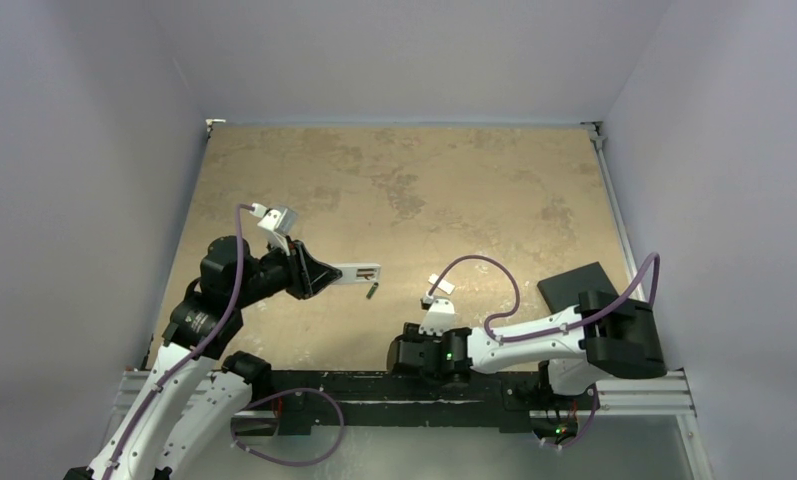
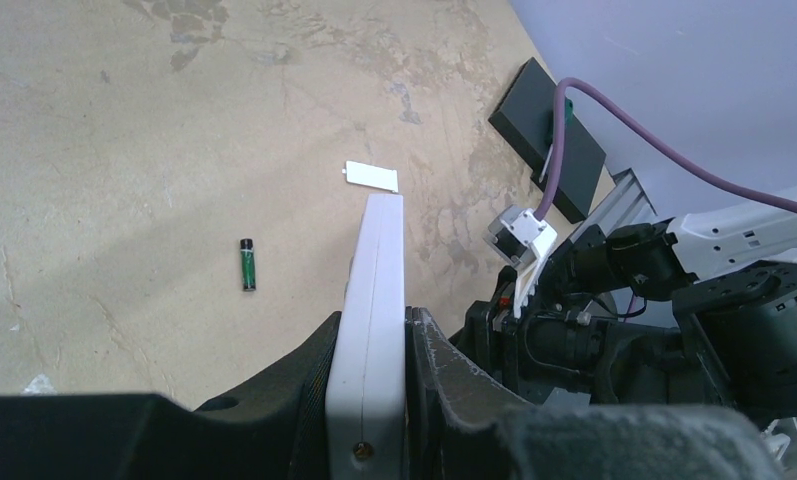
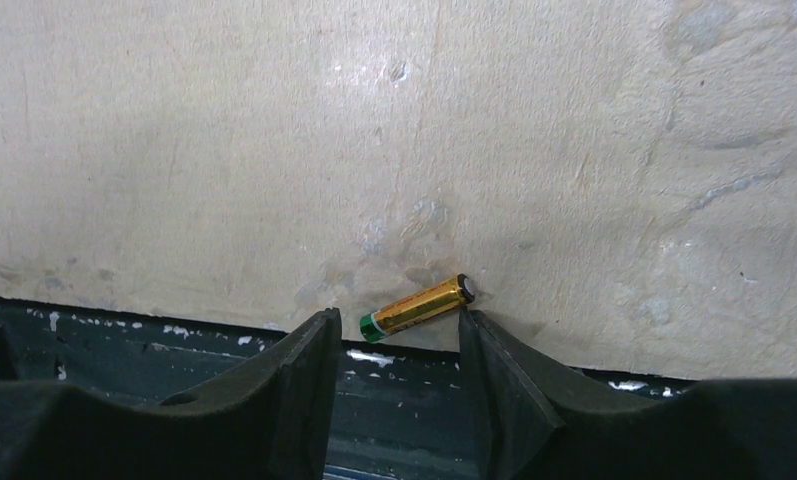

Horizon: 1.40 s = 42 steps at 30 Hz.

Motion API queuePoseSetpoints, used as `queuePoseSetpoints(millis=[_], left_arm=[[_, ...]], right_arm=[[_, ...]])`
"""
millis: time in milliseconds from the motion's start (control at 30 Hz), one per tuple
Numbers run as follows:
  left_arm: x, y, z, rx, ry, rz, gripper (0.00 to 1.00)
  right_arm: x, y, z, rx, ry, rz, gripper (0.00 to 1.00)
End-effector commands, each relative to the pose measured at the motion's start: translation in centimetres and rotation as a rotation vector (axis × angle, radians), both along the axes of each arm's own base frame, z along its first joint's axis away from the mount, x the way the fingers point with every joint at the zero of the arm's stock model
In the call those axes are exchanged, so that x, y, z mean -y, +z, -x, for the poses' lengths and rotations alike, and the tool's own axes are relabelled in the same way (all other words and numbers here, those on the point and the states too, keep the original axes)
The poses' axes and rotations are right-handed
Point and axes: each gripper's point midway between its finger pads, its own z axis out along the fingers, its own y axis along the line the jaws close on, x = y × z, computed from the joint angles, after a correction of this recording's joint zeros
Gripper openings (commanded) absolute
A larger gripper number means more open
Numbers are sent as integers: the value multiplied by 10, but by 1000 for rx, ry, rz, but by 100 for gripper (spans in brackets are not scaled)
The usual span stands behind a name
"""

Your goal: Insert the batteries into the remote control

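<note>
The white remote control point(image 2: 372, 290) is held edge-on, with my left gripper point(image 2: 374, 318) shut on its near end. In the top view the remote control point(image 1: 362, 271) sticks out to the right of the left gripper point(image 1: 324, 272), above the table. A dark battery point(image 2: 247, 264) with a green band lies on the table just left of the remote; the top view shows this battery point(image 1: 372, 291) below the remote's tip. A gold battery point(image 3: 418, 307) lies at the table's near edge between the fingertips of my open right gripper point(image 3: 399, 318), its capped end at the right fingertip.
A small white cover plate point(image 2: 371, 176) lies on the table beyond the remote's tip. A black flat pad point(image 1: 574, 283) sits at the right, behind the right arm. A dark metal rail point(image 3: 174, 345) runs along the near table edge right under the gold battery.
</note>
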Motion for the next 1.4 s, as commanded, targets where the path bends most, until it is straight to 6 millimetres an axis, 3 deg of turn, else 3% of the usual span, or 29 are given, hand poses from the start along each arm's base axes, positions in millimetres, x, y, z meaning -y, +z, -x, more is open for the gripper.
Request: queuePoseSetpoints(millis=[0, 767, 1200, 1367], left_arm=[[3, 19, -1, 78, -23, 22, 0], [4, 19, 0, 81, -32, 24, 0], [4, 18, -1, 79, -31, 23, 0], [4, 17, -1, 77, -30, 24, 0]], right_arm=[[7, -2, -15, 51, -30, 50, 54], [4, -11, -33, 84, 14, 174, 47], [3, -5, -44, 112, 88, 246, 27], [4, -3, -46, 123, 128, 284, 35]])
